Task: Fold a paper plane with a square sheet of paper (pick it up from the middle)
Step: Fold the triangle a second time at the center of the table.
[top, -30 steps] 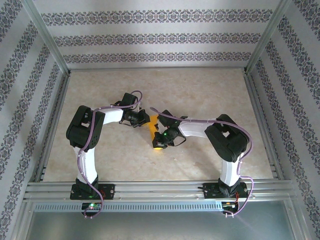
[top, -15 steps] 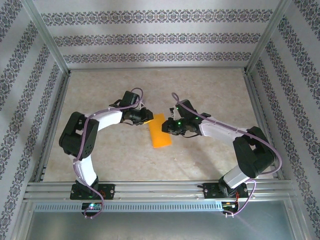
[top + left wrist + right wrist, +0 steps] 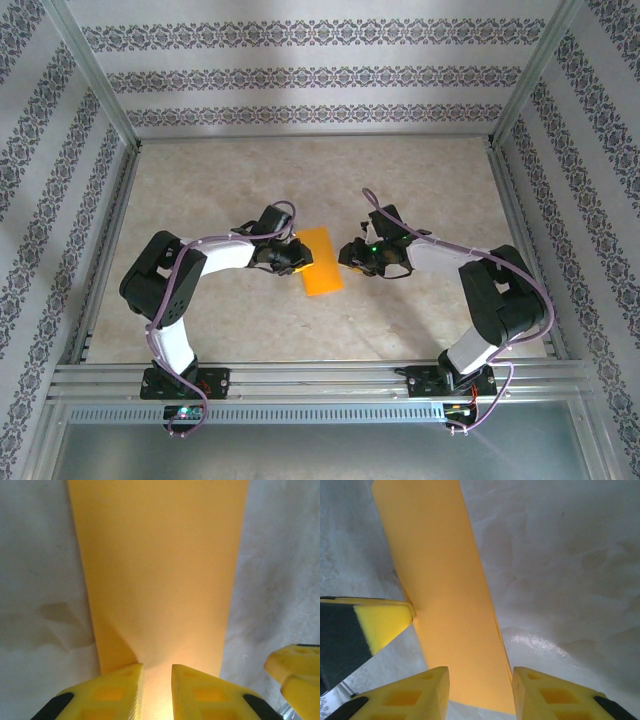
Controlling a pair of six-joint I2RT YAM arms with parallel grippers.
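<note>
Now, sheet of paper [image 3: 322, 262]: thin, matte, bright orange; a smooth narrow rectangle lying at mid-frame in the top view.
Long axis: top to bottom of that frame, upper end leaning slightly left.
Table [image 3: 420, 180]: pale, marbled, faintly glossy.
Left gripper [image 3: 157, 680]: yellow fingers a narrow gap apart at the sheet's edge; possibly pressing it.
Right gripper [image 3: 480, 680]: fingers spread, the sheet's edge between them.

We reach inward from both sides, tips nearly meeting.
Our white-and-black left arm [image 3: 215, 252] folds at the elbow and stretches low to the right. Its black left gripper [image 3: 298, 256] shows yellow plastic fingers [image 3: 117, 687] only a narrow slit apart. Our matching right arm [image 3: 440, 258] mirrors it, and the right gripper [image 3: 345, 253] spreads its yellow fingers [image 3: 410, 690] clearly wider.
</note>
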